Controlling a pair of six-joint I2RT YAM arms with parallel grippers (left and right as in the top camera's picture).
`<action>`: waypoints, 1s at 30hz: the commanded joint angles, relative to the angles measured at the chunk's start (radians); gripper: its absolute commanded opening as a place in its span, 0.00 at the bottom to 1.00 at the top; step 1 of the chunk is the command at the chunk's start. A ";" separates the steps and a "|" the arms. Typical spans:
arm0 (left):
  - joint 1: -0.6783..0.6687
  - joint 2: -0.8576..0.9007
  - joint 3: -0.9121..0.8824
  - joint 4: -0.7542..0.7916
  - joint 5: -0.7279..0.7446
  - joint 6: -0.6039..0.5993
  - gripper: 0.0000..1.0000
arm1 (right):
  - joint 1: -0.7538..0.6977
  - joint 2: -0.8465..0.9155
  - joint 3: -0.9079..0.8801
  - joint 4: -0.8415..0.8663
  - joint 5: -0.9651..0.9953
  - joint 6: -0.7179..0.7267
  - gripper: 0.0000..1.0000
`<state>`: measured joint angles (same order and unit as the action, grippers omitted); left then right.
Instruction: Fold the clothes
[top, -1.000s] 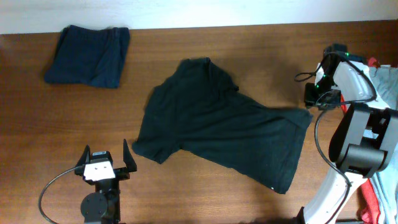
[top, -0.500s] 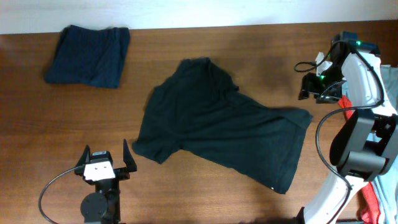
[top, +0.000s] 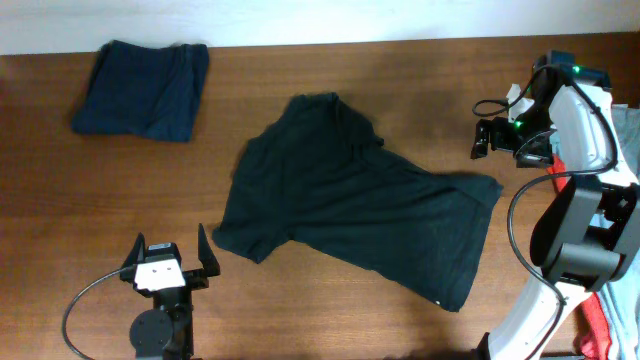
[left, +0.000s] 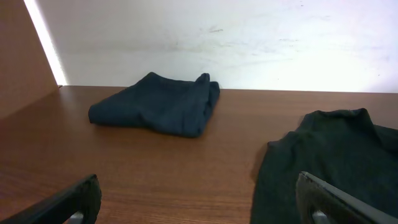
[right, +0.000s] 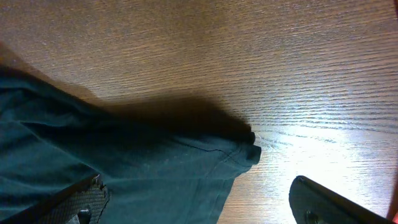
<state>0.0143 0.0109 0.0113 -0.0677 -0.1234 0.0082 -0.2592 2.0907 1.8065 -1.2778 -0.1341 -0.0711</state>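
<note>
The clothes here are chiefly a black T-shirt, spread flat and slanted across the middle of the table. My right gripper hovers open just beyond the shirt's right corner, its fingers raised clear of that corner. A folded navy garment lies at the back left, also seen in the left wrist view as a navy garment. My left gripper sits open at the front left, empty, a little short of the shirt's sleeve.
More clothes are piled at the right table edge beside the right arm: a light grey-blue piece and a red piece. A white wall backs the table.
My right gripper has opened wide, let go of the shirt's right corner and drawn up and back from it. The corner now lies on the table. The left arm has not moved.
</note>
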 joint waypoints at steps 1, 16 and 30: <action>-0.003 -0.005 -0.002 0.001 0.004 0.019 0.99 | 0.002 -0.025 0.021 0.002 -0.012 0.000 0.98; -0.003 0.115 0.198 0.072 0.215 0.040 0.99 | 0.002 -0.025 0.021 0.002 -0.012 0.000 0.99; -0.098 1.397 1.430 -0.772 0.274 0.129 0.99 | 0.002 -0.025 0.021 0.002 -0.012 0.000 0.99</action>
<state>-0.0402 1.1664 1.2388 -0.7219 0.1261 0.1165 -0.2592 2.0895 1.8111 -1.2766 -0.1413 -0.0715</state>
